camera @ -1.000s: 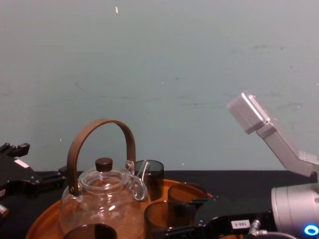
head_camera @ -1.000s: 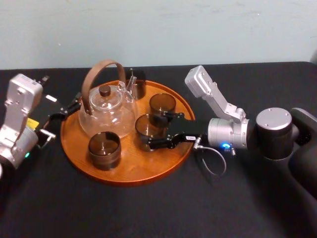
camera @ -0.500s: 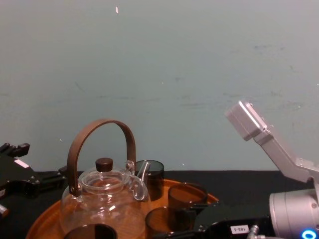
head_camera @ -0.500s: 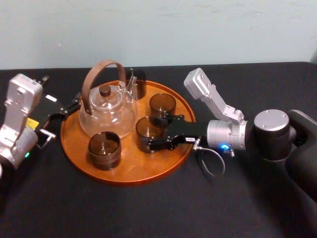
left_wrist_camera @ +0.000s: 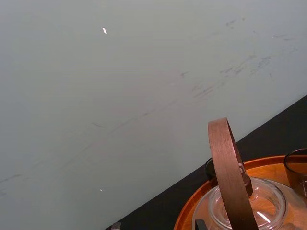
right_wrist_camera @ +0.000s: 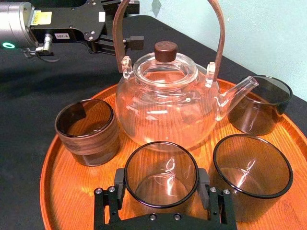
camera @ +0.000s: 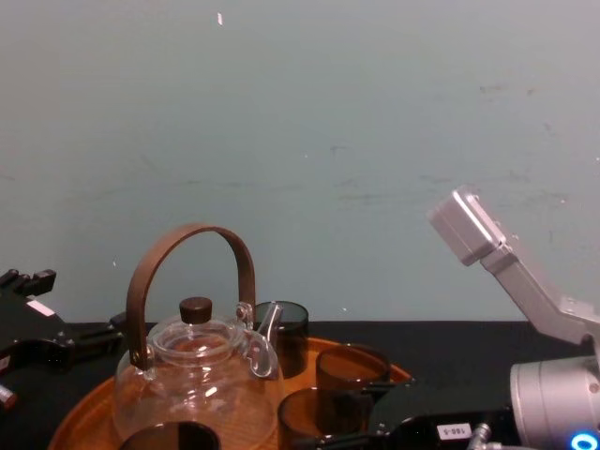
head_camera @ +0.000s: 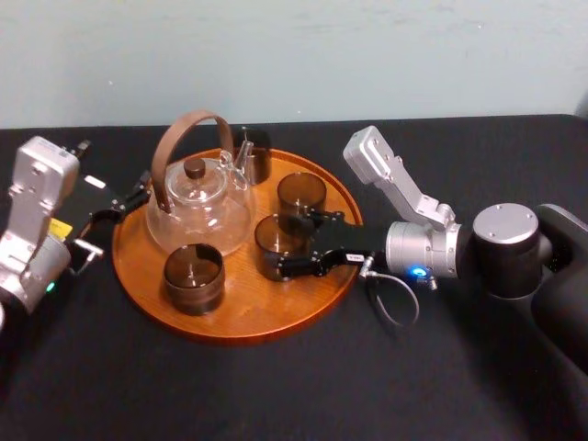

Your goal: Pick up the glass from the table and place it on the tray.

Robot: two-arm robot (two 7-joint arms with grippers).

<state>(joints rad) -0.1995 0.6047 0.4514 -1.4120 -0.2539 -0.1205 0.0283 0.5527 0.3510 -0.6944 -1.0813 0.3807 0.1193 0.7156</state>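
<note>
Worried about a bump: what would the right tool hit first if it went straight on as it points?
The right tool, shut on the glass, points at the teapot; the glass would probably bump the teapot's belly first, though depth is unclear. The left tool sits parked beside the tray.

A smoky, dark-tinted glass point(head_camera: 278, 241) stands upright right of centre on the round orange-brown wooden tray point(head_camera: 266, 310), which rests on the black table point(head_camera: 276, 395).

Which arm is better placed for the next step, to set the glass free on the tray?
Right. The right gripper has its fingers on both sides of the glass, which stands on the tray. The left gripper rests beside the tray's rim, past the teapot.
</note>
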